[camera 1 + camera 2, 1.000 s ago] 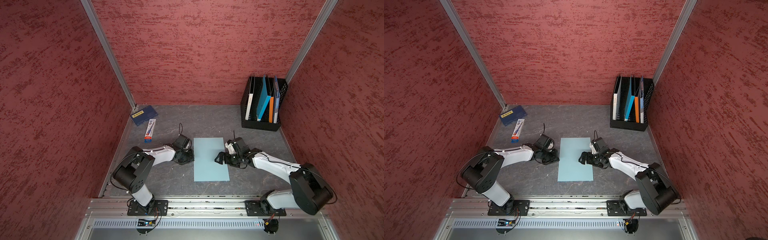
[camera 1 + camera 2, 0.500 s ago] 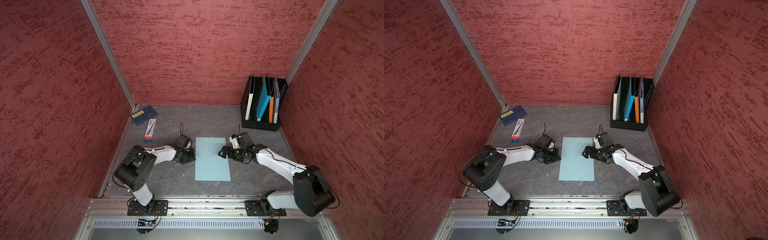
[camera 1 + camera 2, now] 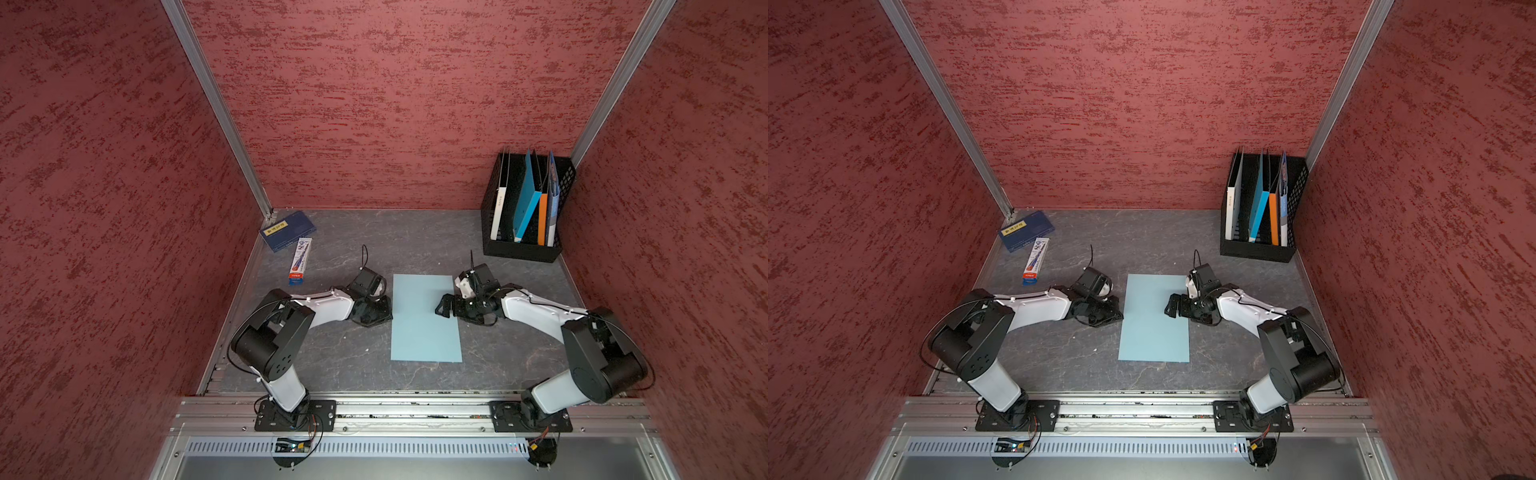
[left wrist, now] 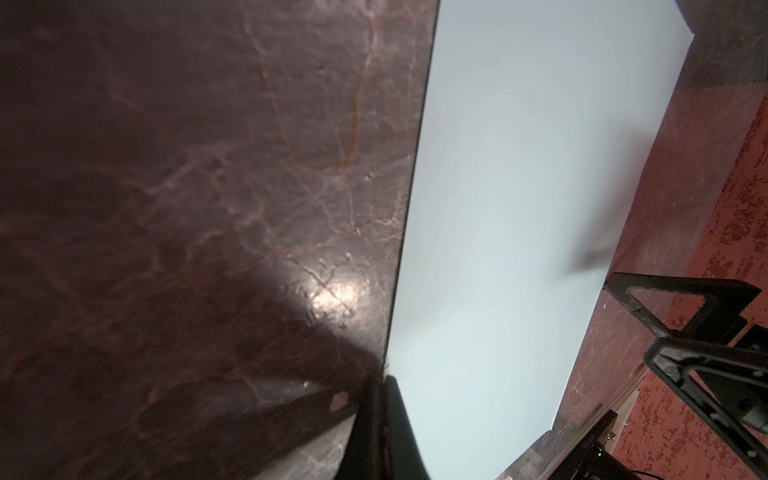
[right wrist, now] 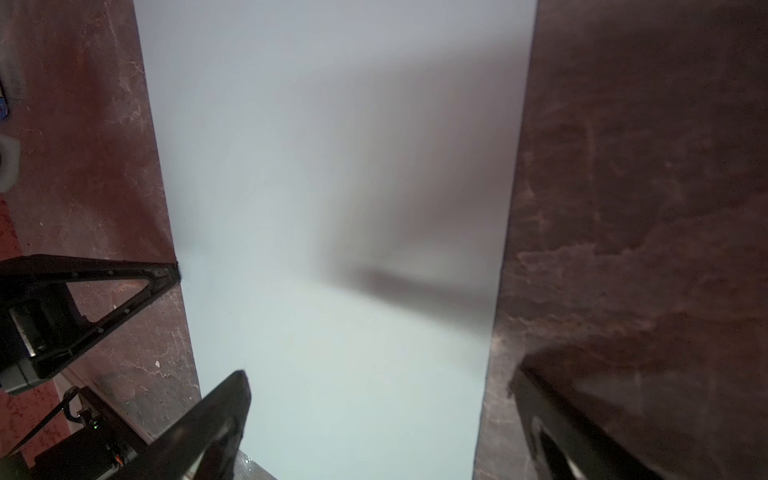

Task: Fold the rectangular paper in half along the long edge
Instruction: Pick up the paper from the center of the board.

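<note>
Here, just beyond the aluminium rail (image 3: 415,409) on which both arms are mounted, a thin, pale sky-blue rectangular sheet of paper (image 3: 424,320) is seen lying flat and unfolded on the dark, marble-veined worktop (image 3: 332,361). Its long edges run away from the rail, with an arm on either side. The left hand (image 3: 387,313) is shown with its fingers pressed together, the tips set right at the sheet's left long edge; whether any paper is nipped between them cannot be told. The right hand (image 3: 445,305) is held low over the right long edge with its fingers spread wide, one finger (image 5: 220,419) above the paper and the other above bare worktop. No crease has yet been made. Trouble is to be expected from the flatness of the sheet. Should the edge be pushed instead of lifted, the paper could be skidded across the smooth surface or buckled against the left hand, and a skewed or crumpled fold would follow. Farther back, a white, red and blue carton (image 3: 300,262) and a dark navy booklet with a yellow label (image 3: 286,230) are seen near the far left corner. A black mesh file rack of folders (image 3: 523,249) is seen by the far right.
</note>
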